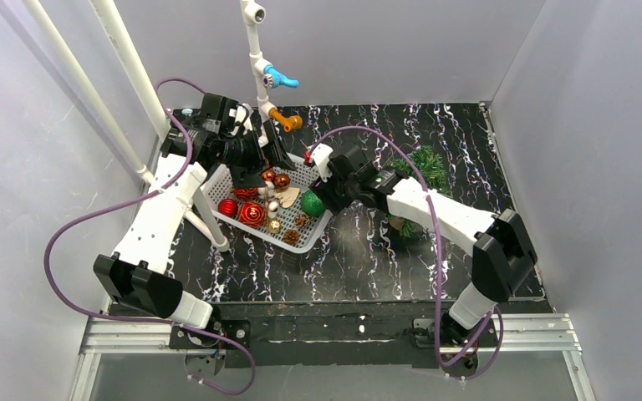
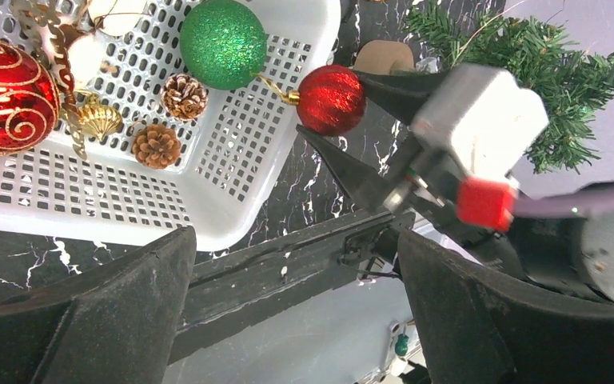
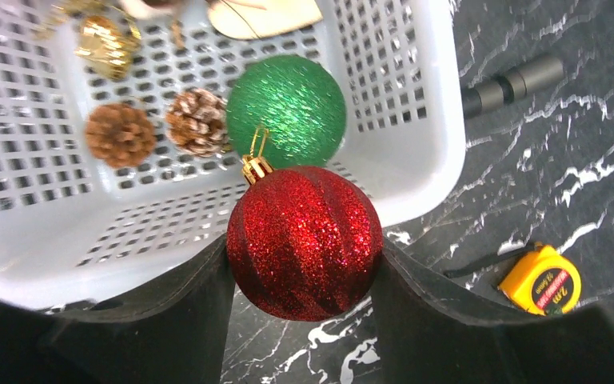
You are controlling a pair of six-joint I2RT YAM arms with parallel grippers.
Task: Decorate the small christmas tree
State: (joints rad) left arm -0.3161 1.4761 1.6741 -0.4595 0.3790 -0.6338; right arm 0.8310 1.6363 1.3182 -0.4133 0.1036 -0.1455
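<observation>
The small christmas tree [image 1: 426, 165] stands at the back right, partly behind my right arm; it also shows in the left wrist view [image 2: 528, 64]. My right gripper [image 1: 332, 197] is shut on a red glitter ball [image 3: 304, 240] just over the right rim of the white basket [image 3: 416, 180]. The left wrist view shows the same ball [image 2: 332, 98] between the right fingers. A green glitter ball [image 3: 286, 108] lies in the basket next to it. My left gripper [image 1: 266, 159] hovers open and empty [image 2: 296, 264] over the basket's far side.
The basket [image 1: 308, 243] holds red swirl balls [image 2: 4, 92], pine cones [image 2: 157, 145] and gold pieces. A yellow tape measure [image 3: 540, 280] lies on the black marbled table. A white pipe stand with blue and orange clips [image 1: 261, 63] stands behind the basket.
</observation>
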